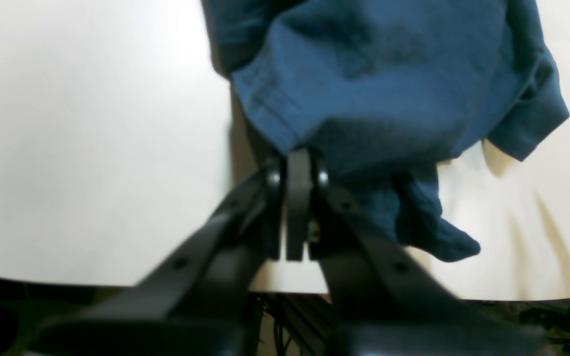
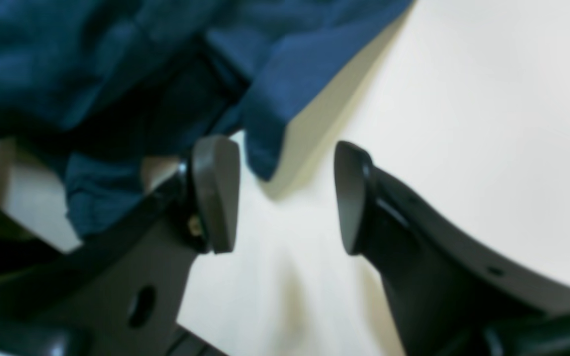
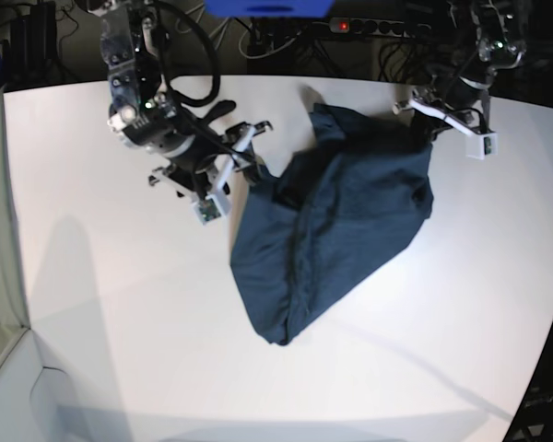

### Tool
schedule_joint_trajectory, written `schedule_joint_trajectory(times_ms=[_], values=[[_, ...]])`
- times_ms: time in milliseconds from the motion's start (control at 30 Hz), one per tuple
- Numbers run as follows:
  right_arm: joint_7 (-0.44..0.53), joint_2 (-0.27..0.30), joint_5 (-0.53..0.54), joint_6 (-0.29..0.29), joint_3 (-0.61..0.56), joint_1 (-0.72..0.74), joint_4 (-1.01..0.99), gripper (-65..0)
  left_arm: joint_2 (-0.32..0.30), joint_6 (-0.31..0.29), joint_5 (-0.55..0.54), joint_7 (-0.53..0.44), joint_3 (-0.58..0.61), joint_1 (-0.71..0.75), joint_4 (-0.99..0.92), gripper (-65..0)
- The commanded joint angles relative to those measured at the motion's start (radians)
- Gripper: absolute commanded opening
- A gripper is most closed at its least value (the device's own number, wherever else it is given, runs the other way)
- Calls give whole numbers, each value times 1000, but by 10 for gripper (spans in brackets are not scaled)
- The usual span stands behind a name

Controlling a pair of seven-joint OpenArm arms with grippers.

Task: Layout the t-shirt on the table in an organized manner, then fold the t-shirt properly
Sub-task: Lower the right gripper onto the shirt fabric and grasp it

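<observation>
Directions as base view has them; arm names are the robot's own.

T-shirt point(image 3: 350, 221): on table point(image 3: 129, 322), around the middle, toward the far side. Not flat: creased and bunched, layers overlapping. One end narrows to a rounded tip, near and slightly left. A short flap sticks out on the far side, between the two arms. Another bit pokes out along the right edge.

Left gripper point(image 1: 297, 160): far right, pressed together, pinching the t-shirt at an edge. Cloth is bunched right at the fingertips, with a shadow on the table beside that edge. More cloth hangs out past the pinch in left wrist view.

Right gripper point(image 2: 287, 198): far left, fingers spread, nothing pinched. A pointed corner of the shirt shows in the gap in right wrist view, just beyond the tips. Can't tell if any cloth touches a finger.

Neck label: can't make it out. Fingers in left wrist view are blurred.
</observation>
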Motion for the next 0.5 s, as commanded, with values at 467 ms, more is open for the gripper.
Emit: schedule_joint_trajectory(times_ms=[467], values=[[32,-33,12,8,-65,75,-143,-331,-5,-6,-13,-17,-4,-1,13,-645]])
